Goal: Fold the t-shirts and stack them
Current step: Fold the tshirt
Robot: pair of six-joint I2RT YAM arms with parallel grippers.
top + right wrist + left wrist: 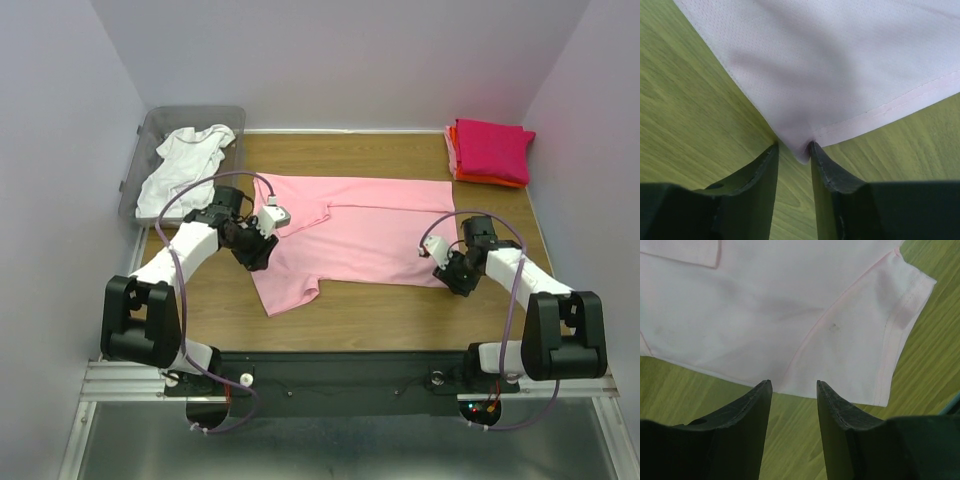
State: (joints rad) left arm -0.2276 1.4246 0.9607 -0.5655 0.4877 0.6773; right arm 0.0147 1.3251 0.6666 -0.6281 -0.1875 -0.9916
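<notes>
The light pink t-shirt (360, 225) lies spread flat across the middle of the wooden table (400, 310), its length running side to side and one short sleeve (900, 330) pointing toward the near left. The left gripper (794, 386) hovers above the table at that sleeve end. Its two dark fingers (752, 415) stand parted with bare wood showing between them. Their tips are above the shirt's near edge, with no cloth between them, so it has hold of nothing. Over on the other side, the right gripper (794, 146) is at the shirt's near right corner, where the stitched hem (900, 107) meets the side edge. Its jaws are narrower than the left's but apart, and the very tip of the corner sits in the gap between the fingertips, touching both. Wood shows between the fingers lower down, so the cloth looks bracketed rather than squeezed flat. At the back left stands a clear grey plastic bin (135, 180) with a crumpled white t-shirt (185, 170) heaped inside it. In the far right corner is a stack of folded tees, well apart from the pink one. The magenta one (492, 145) is on top, an orange one (485, 180) peeks out beneath, and a salmon edge (450, 145) shows at the left side.
</notes>
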